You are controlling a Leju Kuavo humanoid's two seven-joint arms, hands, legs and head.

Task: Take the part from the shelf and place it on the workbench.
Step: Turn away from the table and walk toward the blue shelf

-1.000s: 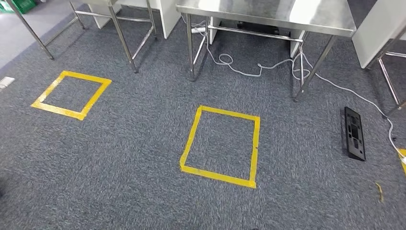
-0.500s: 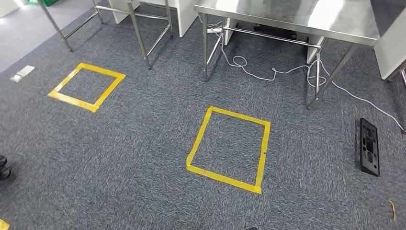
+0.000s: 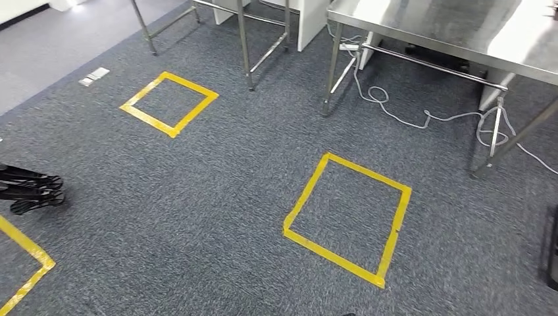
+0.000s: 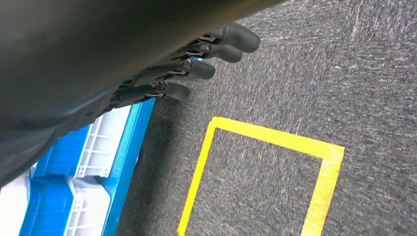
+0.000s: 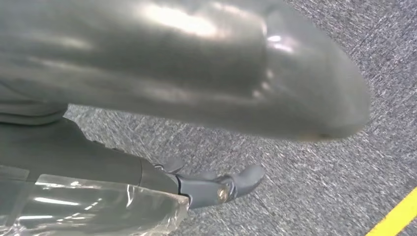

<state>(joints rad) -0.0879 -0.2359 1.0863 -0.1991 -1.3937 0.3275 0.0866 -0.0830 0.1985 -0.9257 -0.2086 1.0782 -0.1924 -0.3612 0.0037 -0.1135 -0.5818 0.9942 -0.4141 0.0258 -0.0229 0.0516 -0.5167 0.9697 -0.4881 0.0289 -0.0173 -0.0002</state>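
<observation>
We see the right arm, wrapped in clear, shiny plastic, and the right hand (image 5: 196, 189) empty above the grey carpet (image 5: 314, 196). The left hand (image 4: 196, 64) hangs with fingers stretched and apart, holding nothing.

You have no text, label, brand, number or sign to read in any of these views. The only markings are plain yellow tape squares (image 3: 347, 220) on the grey carpet (image 3: 217, 197), and they carry no lettering. The small pale plate (image 3: 95, 76) lying on the floor beyond the far tape square (image 3: 169, 103) is too small and blurred for you to make out anything on it. The blue and white crate (image 4: 83, 182) beside the tape square in the left wrist view shows bare plastic, with no print you can read.
</observation>
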